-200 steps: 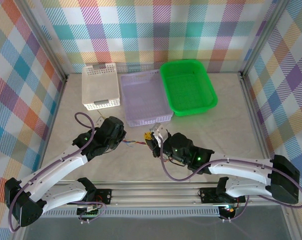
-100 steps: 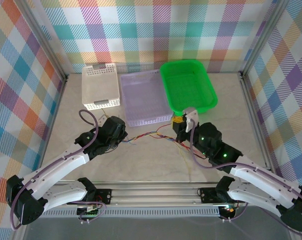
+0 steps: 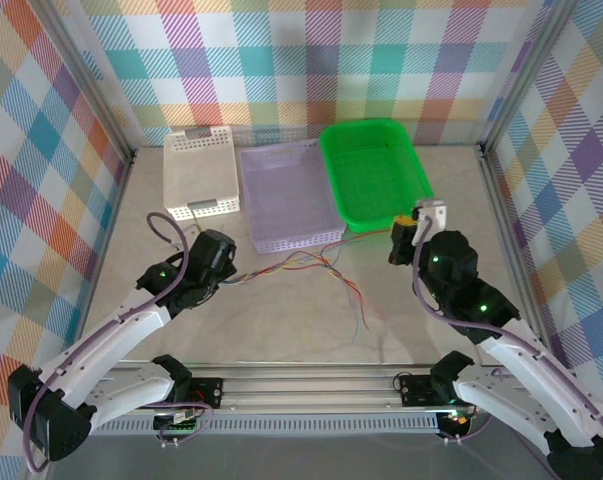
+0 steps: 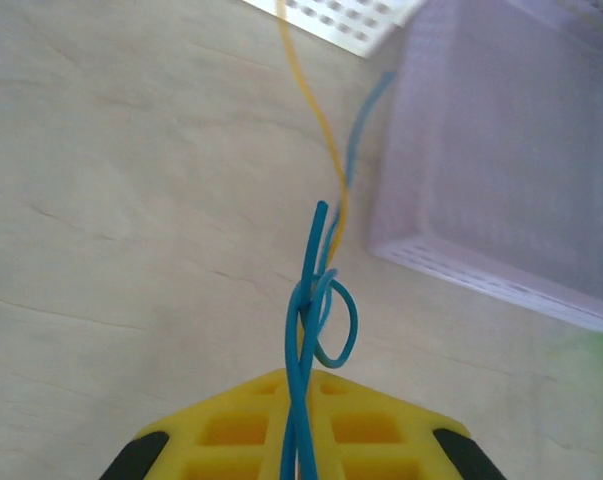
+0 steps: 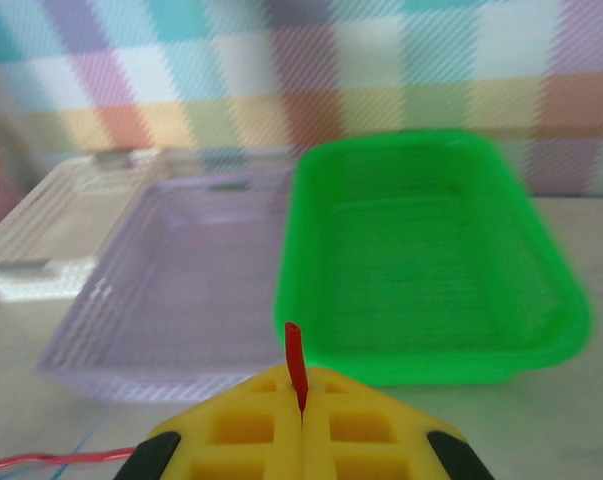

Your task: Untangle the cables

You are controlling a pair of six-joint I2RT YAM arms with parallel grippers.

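The cables (image 3: 299, 263) are thin red, yellow and blue wires stretched over the table from my left gripper (image 3: 228, 276) toward the right, with loose ends trailing down to the near side. In the left wrist view, my left gripper (image 4: 306, 388) is shut on the blue cable (image 4: 303, 330), which loops just past the jaws; a yellow cable (image 4: 316, 130) runs on beyond it. My right gripper (image 3: 400, 240) is at the green basket's near corner. Its yellow jaws (image 5: 301, 388) are shut on the end of the red cable (image 5: 296, 360), whose tip sticks up between them.
Three baskets stand in a row at the back: white (image 3: 201, 172), purple (image 3: 291, 198) and green (image 3: 374, 172). The purple basket (image 4: 501, 150) lies close ahead and right of my left gripper. The green basket (image 5: 421, 250) is directly ahead of my right gripper. Plaid walls enclose the table.
My right gripper has swung right and away to the green basket's corner with the red cable. The bundle has been drawn out. My left gripper moved slightly left.
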